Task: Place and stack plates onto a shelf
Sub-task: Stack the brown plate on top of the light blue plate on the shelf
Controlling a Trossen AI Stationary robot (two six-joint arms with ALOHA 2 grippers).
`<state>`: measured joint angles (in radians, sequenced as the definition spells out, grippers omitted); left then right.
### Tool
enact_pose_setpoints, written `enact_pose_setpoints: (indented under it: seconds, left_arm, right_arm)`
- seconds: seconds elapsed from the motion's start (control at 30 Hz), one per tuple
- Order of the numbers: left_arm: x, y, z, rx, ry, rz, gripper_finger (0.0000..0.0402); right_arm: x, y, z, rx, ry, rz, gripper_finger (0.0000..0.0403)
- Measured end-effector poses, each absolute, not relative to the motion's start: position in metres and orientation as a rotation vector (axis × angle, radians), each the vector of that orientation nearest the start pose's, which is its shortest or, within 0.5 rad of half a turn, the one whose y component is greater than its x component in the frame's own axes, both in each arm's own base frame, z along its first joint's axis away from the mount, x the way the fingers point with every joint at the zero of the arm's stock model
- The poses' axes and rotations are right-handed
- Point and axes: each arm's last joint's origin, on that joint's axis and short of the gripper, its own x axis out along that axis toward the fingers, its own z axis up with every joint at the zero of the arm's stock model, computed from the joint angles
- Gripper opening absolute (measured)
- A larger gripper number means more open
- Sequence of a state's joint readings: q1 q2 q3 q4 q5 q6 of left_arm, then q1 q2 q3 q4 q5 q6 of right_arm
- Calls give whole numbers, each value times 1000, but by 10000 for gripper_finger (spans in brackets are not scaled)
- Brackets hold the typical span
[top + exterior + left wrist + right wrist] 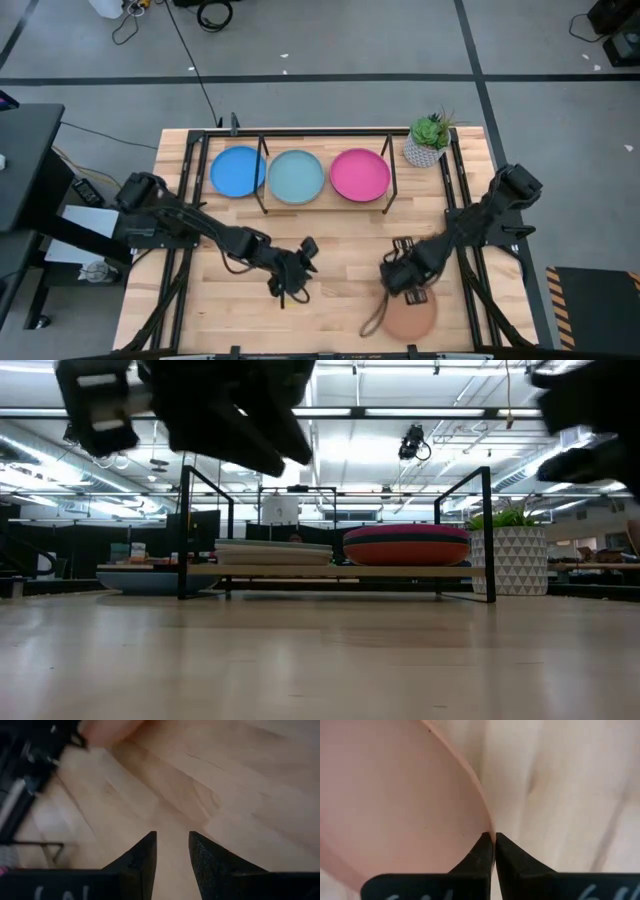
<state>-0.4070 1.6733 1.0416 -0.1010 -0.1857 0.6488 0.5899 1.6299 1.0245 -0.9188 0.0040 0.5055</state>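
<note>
progress stands near the end. two stacks occupy the low light-wood shelf on thin black legs [325, 203] at the far side of the table [330, 280]. seen from above, the top plates are the light teal plate [296, 176] and the magenta plate [360, 174]. the low view shows an orange plate [405, 550] under the magenta one and pale plates [272, 551] layered in the teal stack; the exact count per stack cannot be read.

two plates remain off the shelf: the round matte blue plate, on the table to the left of it, and the round terracotta brown plate [410, 316], at the near edge of the table on the right side. the right claw [408, 283] is pinched onto its rim, fingers nearly touching with the thin rim between them, as the right wrist view [490, 837] confirms. judged from this, the next step is to carry this plate to a stack and release it.

the left claw [290, 280] is over bare table near the centre, fingers [145, 855] slightly apart and holding nothing.

clearance: the table between the claws and the shelf front is bare. the black frame [393, 175] around the shelf and the potted green plant in a white patterned pot [428, 140] beside the magenta stack limit approach from the right, so entry probably needs to come from the front or from above.
</note>
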Motion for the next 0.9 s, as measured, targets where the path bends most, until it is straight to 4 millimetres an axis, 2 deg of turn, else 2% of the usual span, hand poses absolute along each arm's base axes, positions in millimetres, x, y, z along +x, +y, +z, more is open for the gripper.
enact_pose_setpoints:
  seconds: [0.2,0.43,0.6,0.9]
  left_arm:
    - [337,-146,191,1007,532,-397,163]
    - [349,-151,191,1159,399,-353,214]
    - [354,-152,189,1256,335,-351,222]
    - [372,-150,171,1408,233,-308,222]
  right_arm:
    - [249,123,200,206,1419,36,13]
    - [263,101,203,358,1403,94,13]
    - [272,88,204,399,1362,109,13]
    - [281,72,206,448,1309,116,13]
